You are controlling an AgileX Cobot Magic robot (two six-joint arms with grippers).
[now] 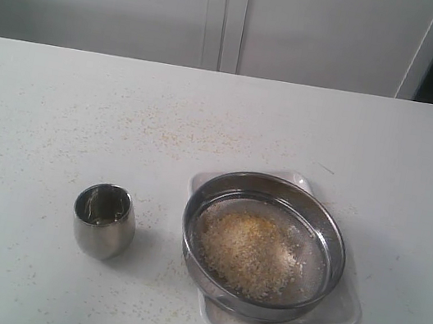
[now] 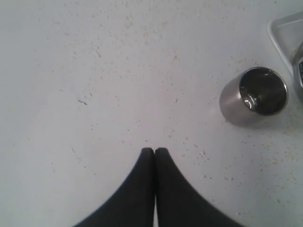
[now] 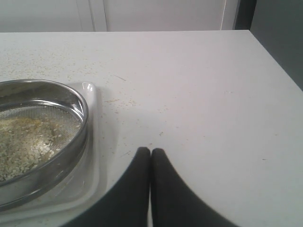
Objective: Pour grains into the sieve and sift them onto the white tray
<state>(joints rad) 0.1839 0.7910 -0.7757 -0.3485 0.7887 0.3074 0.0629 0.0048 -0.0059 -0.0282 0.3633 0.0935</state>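
Observation:
The steel sieve [image 1: 262, 245] rests on the white tray [image 1: 340, 316] at the front right of the table. A heap of pale and yellow grains [image 1: 244, 252] lies on its mesh. The right wrist view shows the sieve [image 3: 71, 137], the grains [image 3: 26, 142] and the tray [image 3: 92, 175] beside my right gripper [image 3: 150, 150], which is shut and empty. My left gripper [image 2: 154, 150] is shut and empty over bare table, apart from the cup. Neither gripper appears in the exterior view.
A small rounded steel cup [image 1: 104, 220] stands upright and looks empty, left of the sieve; it also shows in the left wrist view as the cup [image 2: 254, 96]. Crumbs are scattered over the white table [image 1: 206, 127]. A white cabinet front stands behind the table's far edge.

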